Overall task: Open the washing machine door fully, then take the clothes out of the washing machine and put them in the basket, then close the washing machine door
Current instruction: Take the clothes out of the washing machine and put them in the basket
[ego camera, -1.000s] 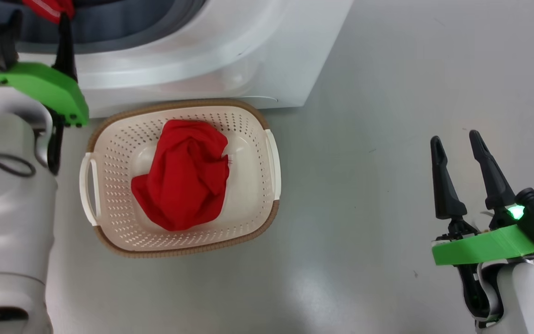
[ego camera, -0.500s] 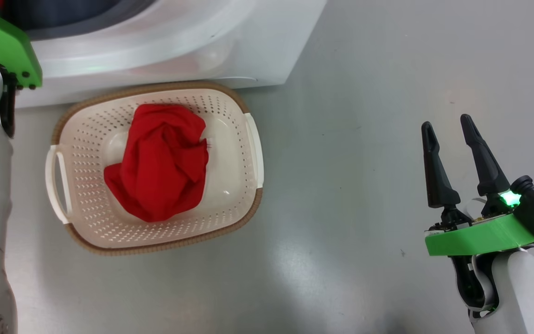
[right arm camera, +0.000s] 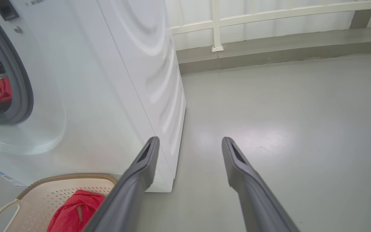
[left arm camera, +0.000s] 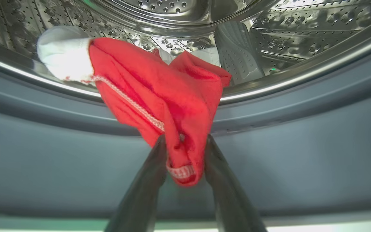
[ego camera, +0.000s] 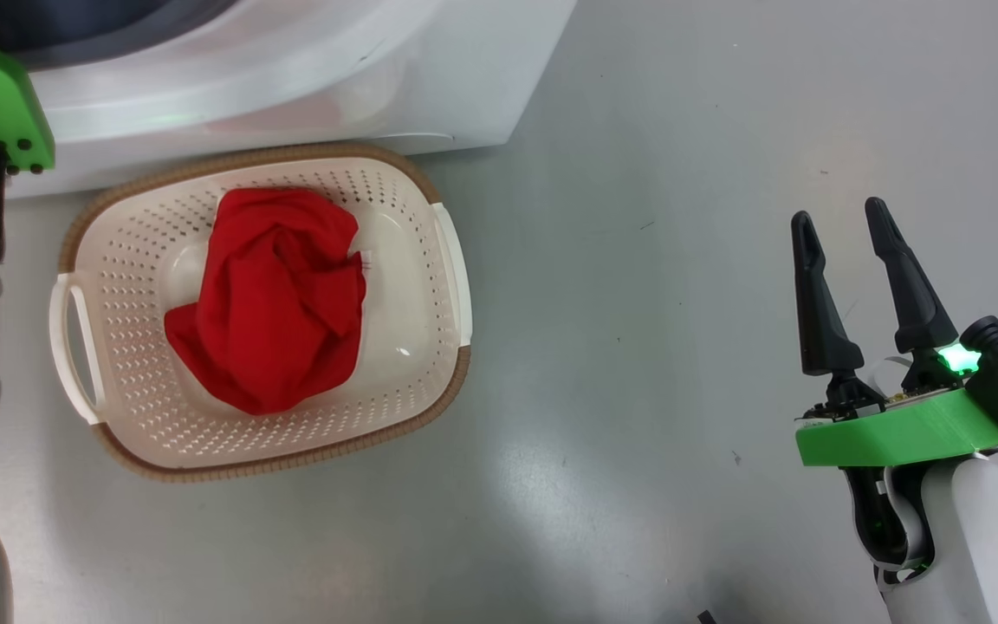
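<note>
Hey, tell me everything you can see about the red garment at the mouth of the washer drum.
The red garment is soft, crumpled cloth with a line of white patterned trim and a white panel at one end. It drapes out of the perforated steel drum over the grey rubber ring. Its lowest fold, edged in red-and-white trim, is pinched between the left hand's dark fingers.
</note>
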Tool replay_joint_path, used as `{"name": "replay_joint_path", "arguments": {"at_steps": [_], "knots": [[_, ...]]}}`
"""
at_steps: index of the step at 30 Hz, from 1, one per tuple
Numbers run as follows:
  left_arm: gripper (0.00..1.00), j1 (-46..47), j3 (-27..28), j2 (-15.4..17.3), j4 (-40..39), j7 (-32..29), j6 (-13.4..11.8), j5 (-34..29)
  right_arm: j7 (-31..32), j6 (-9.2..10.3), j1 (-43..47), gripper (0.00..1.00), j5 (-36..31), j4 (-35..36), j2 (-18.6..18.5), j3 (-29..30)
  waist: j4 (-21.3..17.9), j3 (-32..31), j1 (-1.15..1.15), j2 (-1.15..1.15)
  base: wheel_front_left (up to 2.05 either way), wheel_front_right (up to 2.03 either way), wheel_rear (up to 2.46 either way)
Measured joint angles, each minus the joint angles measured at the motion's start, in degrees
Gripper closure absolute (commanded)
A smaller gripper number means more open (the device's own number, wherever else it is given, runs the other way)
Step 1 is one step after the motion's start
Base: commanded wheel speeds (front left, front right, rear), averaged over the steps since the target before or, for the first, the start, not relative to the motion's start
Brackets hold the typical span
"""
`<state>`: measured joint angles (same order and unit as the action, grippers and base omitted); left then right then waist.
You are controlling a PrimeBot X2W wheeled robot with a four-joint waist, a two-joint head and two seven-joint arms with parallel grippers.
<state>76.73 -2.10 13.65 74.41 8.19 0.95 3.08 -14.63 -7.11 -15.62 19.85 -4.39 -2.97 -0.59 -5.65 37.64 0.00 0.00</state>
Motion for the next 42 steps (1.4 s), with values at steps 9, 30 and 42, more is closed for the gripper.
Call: {"name": "replay_joint_path", "arguments": {"at_steps": [9, 30, 42], "knots": [[1.0, 0.0, -0.7, -0.22, 0.11, 3.9, 0.07, 0.98, 0.0, 0.0, 0.0, 0.0, 0.0, 0.02, 0.0, 0.14, 0.7, -0.67, 0.0, 0.0, 0.0, 0.0, 0.0], [1.0, -20.47, 4.17, -5.11, -37.53, 6.12, 2.2, 4.17, 0.0, 0.0, 1.35, 0.0, -0.91, 0.01, -0.01, 2.11, 4.56, -5.73, 0.0, 0.0, 0.0, 0.0, 0.0], [1.0, -28.7, 7.09, -8.36, -56.29, 6.49, 3.92, 3.26, 0.0, 0.0, 2.8, 0.0, -1.91, -0.1, -0.01, 2.77, 6.51, -8.37, 0.0, 0.0, 0.0, 0.0, 0.0]]}}
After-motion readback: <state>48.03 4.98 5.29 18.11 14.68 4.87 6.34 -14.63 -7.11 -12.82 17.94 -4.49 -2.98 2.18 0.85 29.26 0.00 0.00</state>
